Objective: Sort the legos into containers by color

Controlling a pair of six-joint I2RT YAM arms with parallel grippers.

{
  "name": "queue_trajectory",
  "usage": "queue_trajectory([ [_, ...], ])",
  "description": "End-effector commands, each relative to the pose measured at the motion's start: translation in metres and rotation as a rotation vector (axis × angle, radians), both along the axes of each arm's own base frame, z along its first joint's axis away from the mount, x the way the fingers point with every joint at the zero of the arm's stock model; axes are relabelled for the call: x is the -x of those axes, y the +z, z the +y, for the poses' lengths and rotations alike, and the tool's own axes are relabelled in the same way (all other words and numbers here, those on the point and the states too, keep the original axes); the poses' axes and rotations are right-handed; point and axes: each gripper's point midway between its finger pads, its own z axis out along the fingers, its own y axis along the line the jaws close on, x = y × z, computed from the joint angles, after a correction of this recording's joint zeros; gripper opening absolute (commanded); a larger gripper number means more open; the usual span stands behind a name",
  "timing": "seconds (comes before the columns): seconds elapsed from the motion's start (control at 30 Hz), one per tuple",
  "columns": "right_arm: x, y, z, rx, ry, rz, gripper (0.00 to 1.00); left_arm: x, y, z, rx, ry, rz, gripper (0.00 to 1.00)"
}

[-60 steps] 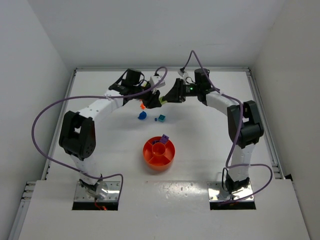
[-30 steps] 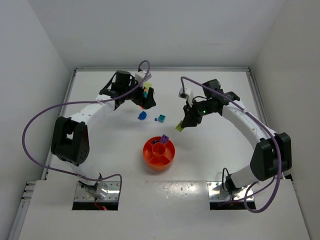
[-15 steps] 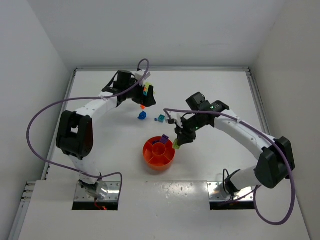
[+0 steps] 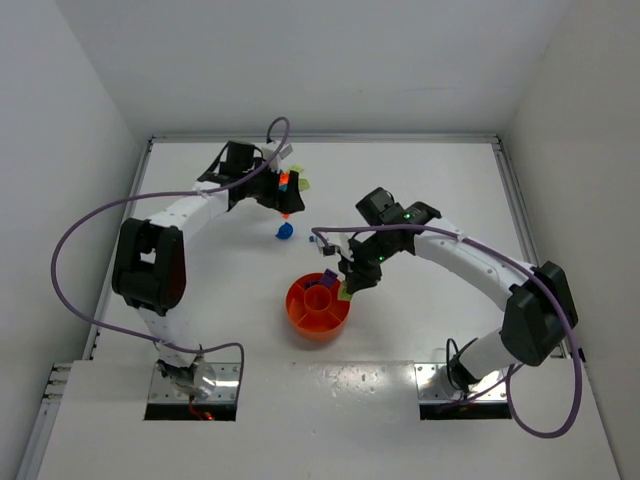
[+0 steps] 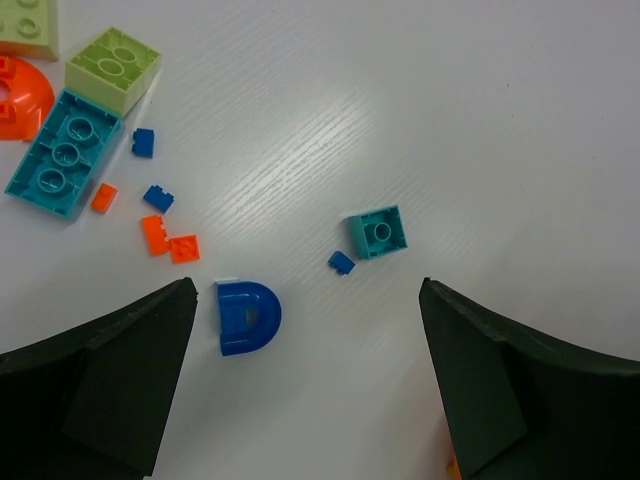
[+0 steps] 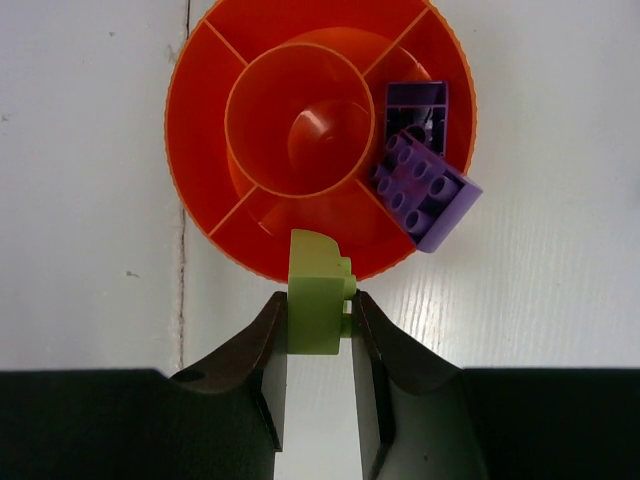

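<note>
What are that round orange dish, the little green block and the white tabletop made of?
Orange dish: apparently glossy moulded plastic; light glints off its middle. Green block: likely hard plastic, smooth with a softer sheen and a moulded stud. Tabletop: seemingly white-painted or laminated wood; faint grain streaks show.

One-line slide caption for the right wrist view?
Right tool grips a lime-green brick at the orange tray rim; two purple bricks sit in one wedge.
</note>
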Motion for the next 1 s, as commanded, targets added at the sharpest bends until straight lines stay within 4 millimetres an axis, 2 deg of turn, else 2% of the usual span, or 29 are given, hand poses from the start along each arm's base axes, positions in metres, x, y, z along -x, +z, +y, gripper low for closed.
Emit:
queue_trajectory([
  [0.0, -0.008, 0.014, 0.017, -0.054, 0.046, -0.061, 0.00, -0.002, 0.011, 0.006, 0.015, -0.009, -0.032, 1.00],
  [0.07, -0.008, 0.014, 0.017, -0.053, 0.046, -0.061, 0.00, -0.002, 0.006, 0.011, 0.012, 0.002, -0.020, 1.00],
  [0.13, -0.007, 0.014, 0.021, -0.054, 0.057, -0.061, 0.00, -0.004, 0.010, 0.016, 0.009, 0.008, -0.035, 1.00],
  [0.2, -0.005, 0.014, 0.022, -0.054, 0.066, -0.060, 0.05, -0.001, 0.002, 0.022, 0.004, 0.018, -0.014, 1.00],
  [0.27, -0.008, 0.015, 0.025, -0.060, 0.066, -0.068, 0.11, -0.001, 0.002, 0.022, 0.004, 0.018, -0.014, 1.00],
  [0.4, -0.007, 0.011, 0.026, -0.048, 0.072, -0.065, 0.30, -0.001, -0.003, 0.025, -0.011, 0.034, -0.008, 1.00],
  [0.47, -0.010, 0.010, 0.024, -0.033, 0.065, -0.077, 0.44, -0.001, -0.003, 0.025, -0.012, 0.034, -0.008, 1.00],
  [0.53, -0.011, 0.006, 0.023, -0.024, 0.060, -0.084, 0.50, -0.005, 0.000, 0.030, -0.026, 0.026, -0.038, 1.00],
  [0.57, -0.013, 0.008, 0.021, -0.020, 0.055, -0.099, 0.58, -0.005, 0.003, 0.028, -0.024, 0.013, -0.044, 1.00],
  [0.6, -0.011, 0.005, 0.020, -0.014, 0.055, -0.092, 0.59, -0.006, 0.003, 0.029, -0.030, 0.006, -0.052, 1.00],
  [0.67, -0.020, 0.009, 0.021, -0.013, 0.014, -0.127, 0.59, -0.014, 0.018, 0.027, -0.028, 0.001, -0.095, 1.00],
  [0.8, -0.047, 0.015, 0.024, -0.029, -0.158, -0.138, 0.59, -0.039, 0.021, 0.031, -0.061, 0.035, -0.128, 1.00],
  [0.83, -0.059, 0.018, 0.024, -0.036, -0.223, -0.151, 0.59, -0.050, 0.031, 0.031, -0.064, 0.048, -0.157, 0.98],
  [0.87, -0.063, 0.020, 0.026, -0.044, -0.246, -0.155, 0.59, -0.059, 0.020, 0.031, -0.077, 0.058, -0.143, 0.93],
  [0.93, -0.077, 0.023, 0.021, -0.051, -0.341, -0.148, 0.59, -0.075, 0.018, 0.035, -0.076, 0.085, -0.141, 0.89],
  [0.97, -0.082, 0.026, 0.024, -0.065, -0.362, -0.157, 0.59, -0.088, 0.029, 0.032, -0.064, 0.091, -0.167, 0.87],
])
